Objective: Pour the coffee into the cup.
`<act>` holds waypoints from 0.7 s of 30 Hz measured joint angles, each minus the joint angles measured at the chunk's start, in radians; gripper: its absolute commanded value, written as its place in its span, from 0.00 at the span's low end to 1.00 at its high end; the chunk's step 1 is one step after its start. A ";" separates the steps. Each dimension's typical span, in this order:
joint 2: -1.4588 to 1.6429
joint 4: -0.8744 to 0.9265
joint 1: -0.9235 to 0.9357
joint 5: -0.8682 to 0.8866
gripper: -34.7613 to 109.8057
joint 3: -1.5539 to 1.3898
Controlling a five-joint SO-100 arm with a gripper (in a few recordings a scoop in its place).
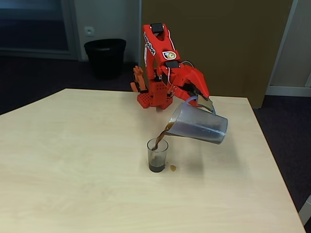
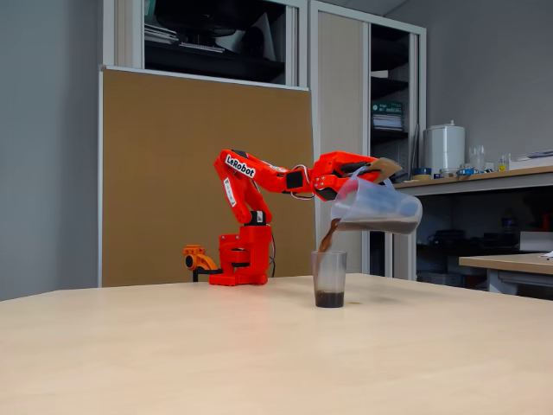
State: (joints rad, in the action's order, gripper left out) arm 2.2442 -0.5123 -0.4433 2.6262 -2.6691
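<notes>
Pouring from the tilted jug (image 1: pixel 200 127), your red arm (image 1: pixel 165 73) reaches out from its base at the bench's far edge, and its jaws are clamped on the jug's handle (image 1: pixel 203 103), with the spout tipped down toward the left in both fixed views. The coffee (image 1: pixel 159 140) runs in a dark stream from the spout into the cup (image 1: pixel 157 155), which stands upright near the middle of the bench (image 1: pixel 73 170) with a dark pool in its bottom. A small brown drop (image 1: pixel 173 168) lies on the bench just beside the cup's base, on its right. You have wide bare bench on every side of the cup, and the near and right edges are well apart from it. A black bin (image 1: pixel 105 57) stands on the floor beyond the far edge.
</notes>
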 measured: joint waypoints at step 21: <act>0.002 -0.020 0.018 0.051 0.24 -0.008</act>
State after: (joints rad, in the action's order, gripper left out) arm 2.2457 -0.5323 -0.4249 2.6768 -2.6768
